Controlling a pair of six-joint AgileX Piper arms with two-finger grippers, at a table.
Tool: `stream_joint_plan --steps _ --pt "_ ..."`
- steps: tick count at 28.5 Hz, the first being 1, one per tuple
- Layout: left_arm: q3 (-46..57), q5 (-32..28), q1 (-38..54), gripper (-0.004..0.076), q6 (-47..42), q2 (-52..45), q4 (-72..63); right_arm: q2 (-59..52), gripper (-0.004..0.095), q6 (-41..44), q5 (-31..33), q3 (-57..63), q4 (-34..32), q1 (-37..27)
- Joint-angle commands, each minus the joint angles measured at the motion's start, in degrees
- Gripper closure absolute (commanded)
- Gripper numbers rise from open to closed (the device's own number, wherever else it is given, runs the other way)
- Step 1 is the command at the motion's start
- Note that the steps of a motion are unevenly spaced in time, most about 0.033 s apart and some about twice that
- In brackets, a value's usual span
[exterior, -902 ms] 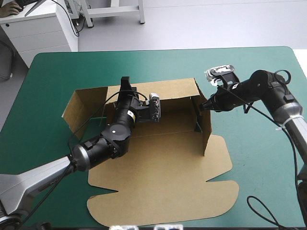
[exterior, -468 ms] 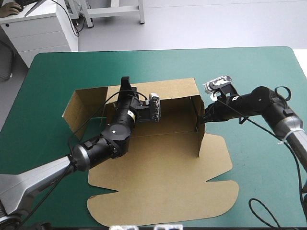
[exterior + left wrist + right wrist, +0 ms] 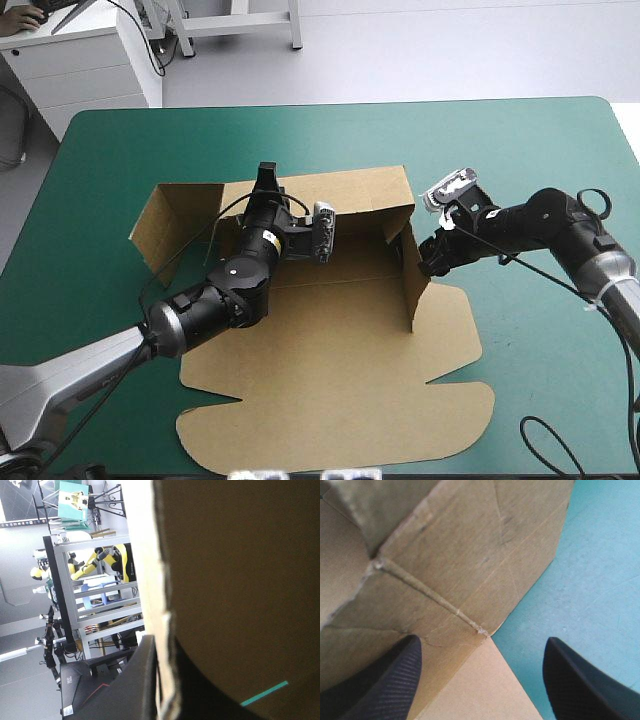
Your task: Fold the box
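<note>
Box [image 3: 330,340] sits half-raised on the teal-green cover [image 3: 540,150]; I see the left gripper [image 3: 265,177] pinching its rear wall, the right gripper [image 3: 482,642] spread wide at the right wall.

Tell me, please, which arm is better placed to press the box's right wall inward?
Right: its open fingers are at that wall's corner; the left fingers are clamped on the back wall.
</note>
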Motion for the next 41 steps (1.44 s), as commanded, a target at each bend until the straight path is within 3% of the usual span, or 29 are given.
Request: stream_joint_plan --steps 1,12,19,34,41 --pt "-1.24 -0.22 -0.46 0.0722 1.86 -1.93 -1.93 -2.54 0.0277 -1.91 2.06 -0.89 5.31 0.11" --pt "-1.24 -0.09 -0.46 0.0722 1.86 -1.93 -1.83 -10.91 0.0288 -4.84 0.76 7.86 10.12 0.11" --pt "-1.24 -0.09 -0.46 0.0722 1.86 -1.93 -1.83 -16.6 0.0288 -4.84 -1.89 8.0 9.77 0.11" --pt "-1.24 0.08 -0.46 0.0722 2.2 -1.93 -1.59 -11.04 0.0286 -5.4 -6.54 8.24 9.58 0.11" --pt "-1.24 -0.37 -0.46 0.0722 2.2 -1.93 -1.83 -7.26 0.0223 -12.39 -6.38 8.24 17.96 0.11"
